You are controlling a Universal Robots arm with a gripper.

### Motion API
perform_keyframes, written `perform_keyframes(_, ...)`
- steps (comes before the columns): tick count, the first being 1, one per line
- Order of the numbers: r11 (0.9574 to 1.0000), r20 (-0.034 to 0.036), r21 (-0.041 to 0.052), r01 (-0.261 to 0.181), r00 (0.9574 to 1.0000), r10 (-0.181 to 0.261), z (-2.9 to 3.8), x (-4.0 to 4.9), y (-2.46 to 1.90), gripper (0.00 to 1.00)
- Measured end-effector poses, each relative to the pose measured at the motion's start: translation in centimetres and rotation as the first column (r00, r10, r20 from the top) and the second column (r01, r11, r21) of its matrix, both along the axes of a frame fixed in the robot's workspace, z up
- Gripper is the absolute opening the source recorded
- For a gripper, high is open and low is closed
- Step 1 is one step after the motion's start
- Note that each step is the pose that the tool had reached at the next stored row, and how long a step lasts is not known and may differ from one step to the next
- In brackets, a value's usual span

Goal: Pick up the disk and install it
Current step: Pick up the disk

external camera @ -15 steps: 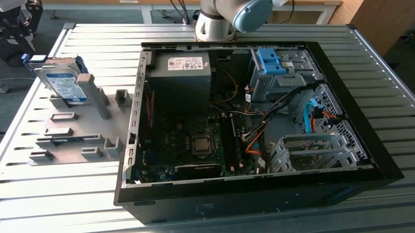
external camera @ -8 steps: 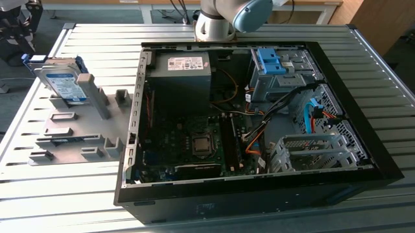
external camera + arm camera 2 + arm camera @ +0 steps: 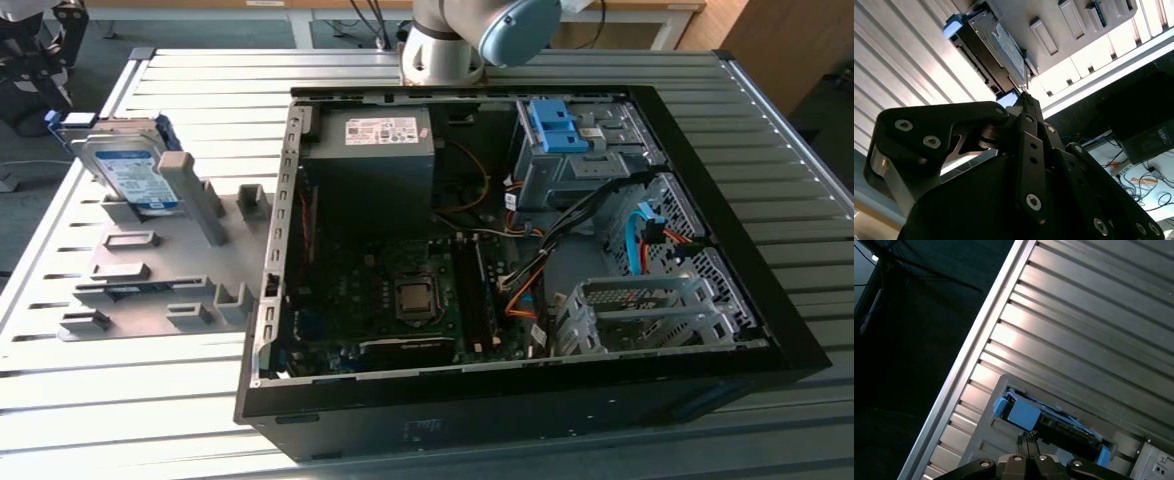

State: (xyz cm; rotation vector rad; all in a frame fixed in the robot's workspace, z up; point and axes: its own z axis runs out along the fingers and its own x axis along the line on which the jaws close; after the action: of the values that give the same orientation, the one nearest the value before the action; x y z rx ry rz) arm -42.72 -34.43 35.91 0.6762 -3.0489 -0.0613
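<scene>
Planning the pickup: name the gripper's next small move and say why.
Probably open the gripper: it looks shut, its tips near the disk, which stands on edge in the grey fixture, not yet gripped.

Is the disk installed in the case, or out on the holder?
Out. The disk stands on edge in the grey holder, at the exterior view's left of the open case.

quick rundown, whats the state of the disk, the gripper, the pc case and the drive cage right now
disk: standing on edge in the grey holder, not gripped
gripper: shut, holding nothing, tips close to the disk's blue frame
pc case: lying on its side, side panel off, inside exposed
drive cage: no disk seen in it
</scene>
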Motion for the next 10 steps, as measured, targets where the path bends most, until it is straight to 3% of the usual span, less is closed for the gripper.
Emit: perform_keyframes(10, 0.9984, 0.0, 0.0, -0.056, 0.9984, 0.056, 0.0, 0.0, 0.0, 0.11)
